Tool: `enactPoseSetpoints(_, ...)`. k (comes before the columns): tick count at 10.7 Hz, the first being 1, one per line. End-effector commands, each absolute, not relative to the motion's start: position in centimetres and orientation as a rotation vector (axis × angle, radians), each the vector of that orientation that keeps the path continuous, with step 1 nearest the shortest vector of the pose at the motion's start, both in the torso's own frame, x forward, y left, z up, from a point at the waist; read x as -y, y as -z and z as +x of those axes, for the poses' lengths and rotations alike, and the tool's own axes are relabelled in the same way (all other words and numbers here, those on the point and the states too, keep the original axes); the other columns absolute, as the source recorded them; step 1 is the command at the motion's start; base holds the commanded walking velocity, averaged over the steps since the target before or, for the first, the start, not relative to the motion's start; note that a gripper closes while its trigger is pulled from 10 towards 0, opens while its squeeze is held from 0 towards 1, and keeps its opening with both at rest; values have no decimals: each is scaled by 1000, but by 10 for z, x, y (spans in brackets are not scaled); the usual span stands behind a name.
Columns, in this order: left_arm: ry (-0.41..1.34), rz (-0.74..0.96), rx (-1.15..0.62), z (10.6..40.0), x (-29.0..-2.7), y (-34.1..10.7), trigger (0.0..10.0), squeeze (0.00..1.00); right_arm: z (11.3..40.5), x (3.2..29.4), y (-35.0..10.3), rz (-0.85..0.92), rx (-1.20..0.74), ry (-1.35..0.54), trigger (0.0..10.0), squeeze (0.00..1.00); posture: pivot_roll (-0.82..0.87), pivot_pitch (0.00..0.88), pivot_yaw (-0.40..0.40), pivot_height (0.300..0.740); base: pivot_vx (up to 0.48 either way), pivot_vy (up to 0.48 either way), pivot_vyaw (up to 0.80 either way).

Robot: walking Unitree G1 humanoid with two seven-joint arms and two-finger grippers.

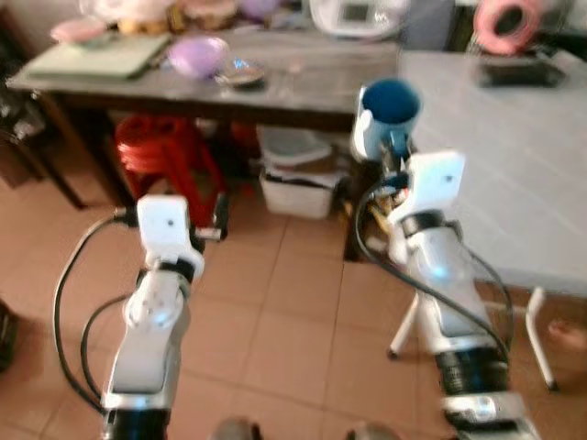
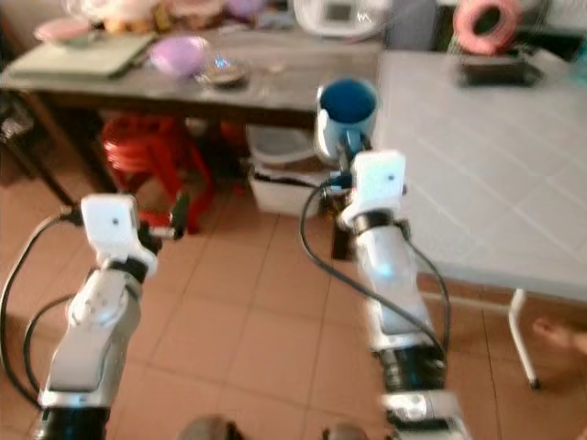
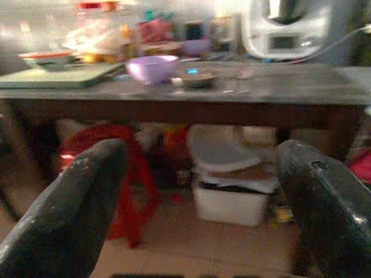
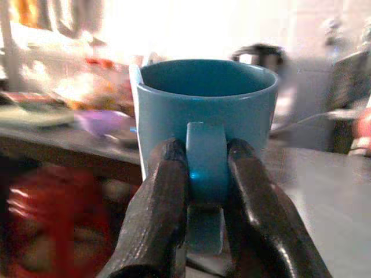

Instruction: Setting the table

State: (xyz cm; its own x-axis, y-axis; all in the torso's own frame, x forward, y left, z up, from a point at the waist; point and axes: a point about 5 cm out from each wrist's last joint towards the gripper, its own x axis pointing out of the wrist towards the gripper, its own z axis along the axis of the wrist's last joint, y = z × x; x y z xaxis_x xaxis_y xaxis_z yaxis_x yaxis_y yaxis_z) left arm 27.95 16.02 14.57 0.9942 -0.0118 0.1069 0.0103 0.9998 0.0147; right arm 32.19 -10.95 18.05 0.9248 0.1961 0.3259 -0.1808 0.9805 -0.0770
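A blue mug [image 1: 387, 115] hangs upright in the air near the corner of the light grey table [image 1: 514, 165]. My right gripper [image 4: 206, 174] is shut on the mug's handle [image 4: 204, 162], its two black fingers [image 4: 159, 208] pinching it from both sides. My left gripper [image 3: 203, 191] is open, held out over the tiled floor, facing the dark wooden table [image 1: 275, 87]. Nothing lies between its fingers [image 3: 75, 202].
The dark table carries a purple bowl [image 1: 197, 55], a small dish [image 1: 240, 73], a green board [image 1: 101, 55] and a white appliance [image 1: 358, 14]. Under it stand a red stool [image 1: 170, 160] and white bins [image 1: 298, 179]. A pink tape roll [image 1: 507, 23] lies on the grey table.
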Motion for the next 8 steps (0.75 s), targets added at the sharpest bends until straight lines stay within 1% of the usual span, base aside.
enactPoseSetpoints(1, 30, 19, 123, 282, -156, -150, 10000, 0, 325, 107, -188, -54, 366, -207, 10000, 0, 56, 40, 60, 740, 480, 0, 0)
enactPoseSetpoints(2, 42, 27, 121, 281, -156, -149, 10000, 0, 327, 97, -193, -70, 394, -247, 10000, 0, 69, 81, 59, 740, 480, 0, 0)
enactPoseSetpoints(3, 34, 29, 111, 275, -158, -147, 10000, 0, 326, 101, -193, -73, 394, -240, 10000, 0, 68, 93, 60, 740, 480, 0, 0)
enactPoseSetpoints(4, 39, 25, 94, 270, -156, -143, 10000, 0, 324, 113, -188, -78, 374, -202, 10000, 0, 58, 99, 64, 740, 480, 0, 0)
enactPoseSetpoints(5, 52, 20, 85, 269, -152, -140, 10000, 0, 322, 120, -185, -75, 359, -180, 10000, 0, 42, 106, 67, 740, 480, 0, 0)
enactPoseSetpoints(8, 76, -10, 96, 276, -143, -145, 10000, 0, 315, 120, -190, -64, 378, -234, 10000, 0, 10, 128, 62, 740, 461, 0, 0)
